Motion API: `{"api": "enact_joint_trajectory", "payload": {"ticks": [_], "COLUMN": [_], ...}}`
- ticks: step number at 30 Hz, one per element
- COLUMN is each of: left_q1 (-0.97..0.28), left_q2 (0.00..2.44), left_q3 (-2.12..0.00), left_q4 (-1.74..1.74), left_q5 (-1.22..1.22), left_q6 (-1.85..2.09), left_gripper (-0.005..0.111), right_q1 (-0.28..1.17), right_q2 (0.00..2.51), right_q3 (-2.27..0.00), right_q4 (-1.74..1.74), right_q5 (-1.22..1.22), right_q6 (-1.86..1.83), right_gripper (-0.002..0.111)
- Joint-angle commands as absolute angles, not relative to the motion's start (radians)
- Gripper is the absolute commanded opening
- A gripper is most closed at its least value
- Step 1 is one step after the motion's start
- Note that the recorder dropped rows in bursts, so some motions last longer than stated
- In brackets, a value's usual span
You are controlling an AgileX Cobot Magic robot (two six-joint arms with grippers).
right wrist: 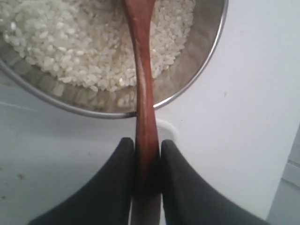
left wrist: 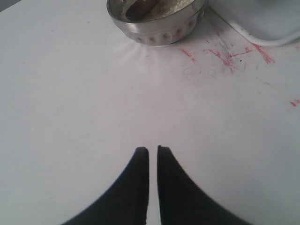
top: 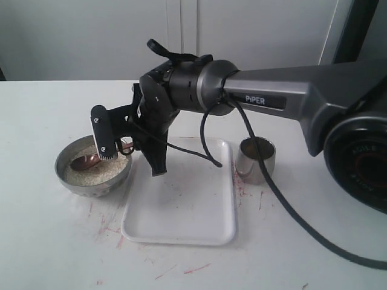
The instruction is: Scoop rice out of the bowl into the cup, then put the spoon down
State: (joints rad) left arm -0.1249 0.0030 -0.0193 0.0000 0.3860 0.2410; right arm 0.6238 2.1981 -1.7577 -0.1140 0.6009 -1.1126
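The steel bowl (top: 94, 178) sits at the left with rice (top: 106, 169) in it. The wooden spoon (top: 84, 161) has its head resting on the grains. My right gripper (top: 128, 151) reaches across the tray and is shut on the spoon handle just outside the bowl's rim. In the right wrist view the handle (right wrist: 143, 84) runs from the gripper (right wrist: 147, 143) over the bowl's rim (right wrist: 201, 65) onto the rice (right wrist: 70, 42). The shiny cup (top: 256, 160) stands right of the tray. My left gripper (left wrist: 153, 150) is slightly open and holds nothing, hanging over bare table short of the bowl (left wrist: 159, 30).
A white rectangular tray (top: 181, 223) lies between bowl and cup, under the right arm. A black cable (top: 272, 187) hangs from the arm in front of the cup. Red marks streak the white table (top: 181, 269) near the tray.
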Motion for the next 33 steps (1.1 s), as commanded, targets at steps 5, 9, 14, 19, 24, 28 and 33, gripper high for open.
{"api": "enact_joint_trajectory", "payload": {"ticks": [5,9,14,19,24,28,33], "left_q1": [-0.132,-0.132,-0.132,-0.132,-0.132,-0.132,-0.132], "left_q2": [0.0,0.0,0.0,0.0,0.0,0.0,0.0], "left_q3": [-0.01,-0.01,-0.01,-0.01,-0.01,-0.01,-0.01], "left_q4": [0.0,0.0,0.0,0.0,0.0,0.0,0.0], "left_q5": [0.427,0.427,0.427,0.427,0.427,0.427,0.427], "left_q6": [0.235,0.235,0.235,0.235,0.235,0.235,0.235], "left_gripper": [0.014,0.014,0.014,0.014,0.014,0.014,0.014], "right_q1": [0.695,0.725,0.737,0.737,0.737,0.747,0.763], "right_q2": [2.149,2.14,2.129,2.113,2.092,2.078,2.076], "right_q3": [-1.755,-1.755,-1.755,-1.755,-1.755,-1.755,-1.755], "right_q4": [-0.33,-0.468,-0.6,-0.653,-0.664,-0.675,-0.715], "right_q5": [0.636,0.684,0.725,0.771,0.797,0.81,0.819], "right_q6": [-1.036,-0.982,-0.869,-0.825,-0.825,-0.832,-0.834], "right_gripper": [0.0,0.0,0.0,0.0,0.0,0.0,0.0]}}
